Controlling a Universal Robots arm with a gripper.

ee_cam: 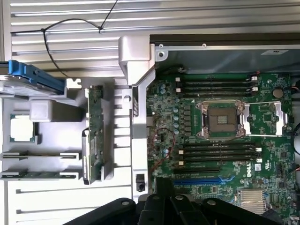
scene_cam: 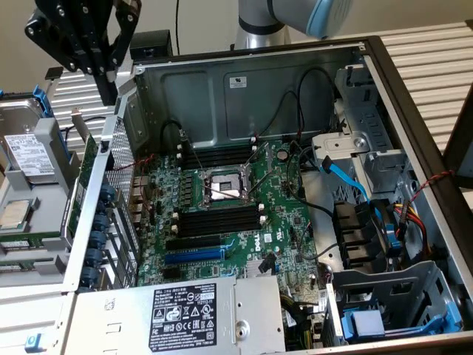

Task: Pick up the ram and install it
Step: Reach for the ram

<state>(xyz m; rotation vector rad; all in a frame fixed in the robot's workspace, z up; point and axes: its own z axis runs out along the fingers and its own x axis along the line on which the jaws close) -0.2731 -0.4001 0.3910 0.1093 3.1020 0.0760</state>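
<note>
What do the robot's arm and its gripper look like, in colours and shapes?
The arm is a silver-grey metal tube with a light blue plastic joint cap. The gripper is matte black, built of jointed link bars with small round screws.

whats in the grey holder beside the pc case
A green ram stick standing on edge, a cpu chip, two more green boards and a blue-railed drive. The holder floor beneath the drive is hidden.

Green: motherboard [scene_cam: 288,222], ram [ee_cam: 95,136].
Black: gripper [scene_cam: 108,92], memory slots [scene_cam: 218,220] (white end clips), power supply label [scene_cam: 183,307] (white print).
Blue: expansion slot [scene_cam: 194,256]; lighter blue: SATA cable [scene_cam: 346,180].
Pale grey: rack [ee_cam: 51,140].
Pale with parallel stripes: tabletop [ee_cam: 70,23].
</note>
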